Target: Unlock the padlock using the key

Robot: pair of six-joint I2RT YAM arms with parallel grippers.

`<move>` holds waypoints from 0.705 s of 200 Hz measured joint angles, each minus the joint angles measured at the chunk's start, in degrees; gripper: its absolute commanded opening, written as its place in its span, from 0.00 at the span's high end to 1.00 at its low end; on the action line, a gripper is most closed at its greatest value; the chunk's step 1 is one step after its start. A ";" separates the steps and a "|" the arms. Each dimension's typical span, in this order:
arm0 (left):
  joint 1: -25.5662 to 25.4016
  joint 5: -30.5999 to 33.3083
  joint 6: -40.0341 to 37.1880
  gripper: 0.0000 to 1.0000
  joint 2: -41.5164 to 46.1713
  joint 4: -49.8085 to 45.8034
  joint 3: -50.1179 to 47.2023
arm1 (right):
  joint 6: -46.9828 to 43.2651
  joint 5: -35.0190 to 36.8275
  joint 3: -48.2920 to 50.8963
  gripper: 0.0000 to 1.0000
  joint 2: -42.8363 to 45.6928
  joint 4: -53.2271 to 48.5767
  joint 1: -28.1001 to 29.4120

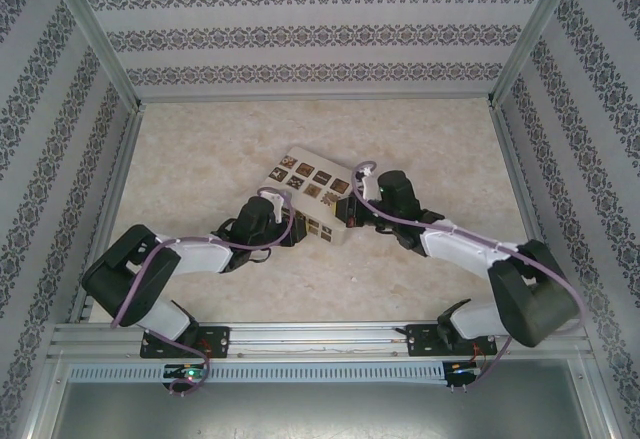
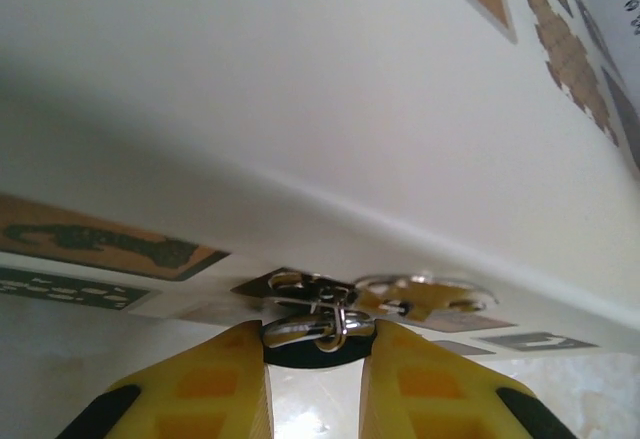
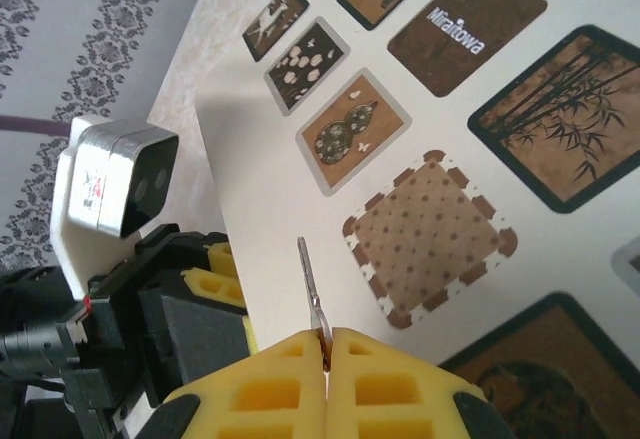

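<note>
Beige marbled tabletop (image 1: 200, 159), patterned walls (image 1: 320, 34); left pincer (image 2: 315, 339) grips padlock (image 2: 316, 356), right pincer (image 3: 326, 344) pinches key (image 3: 310, 284).

Striped damask wallpaper walls (image 1: 300, 39) enclose a beige marbled tabletop (image 1: 250, 139), edged by aluminium rails (image 1: 320, 337).

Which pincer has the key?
The right pincer, shut on the key, a thin metal sliver sticking out; the left pincer is at the padlock instead.

Top cam overhead; wrist cams close, sharing box (image 1: 310, 197).
</note>
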State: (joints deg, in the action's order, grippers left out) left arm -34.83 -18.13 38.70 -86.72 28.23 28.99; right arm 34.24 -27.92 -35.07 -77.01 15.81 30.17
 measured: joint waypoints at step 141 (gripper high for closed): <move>-0.48 -3.34 10.49 0.77 1.92 -8.17 5.57 | -13.77 15.58 16.28 1.00 17.81 0.26 14.14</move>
State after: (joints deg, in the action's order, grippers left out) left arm -35.31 -21.47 49.19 -84.79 20.05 34.57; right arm 20.47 -12.34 -18.79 -59.20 16.08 44.31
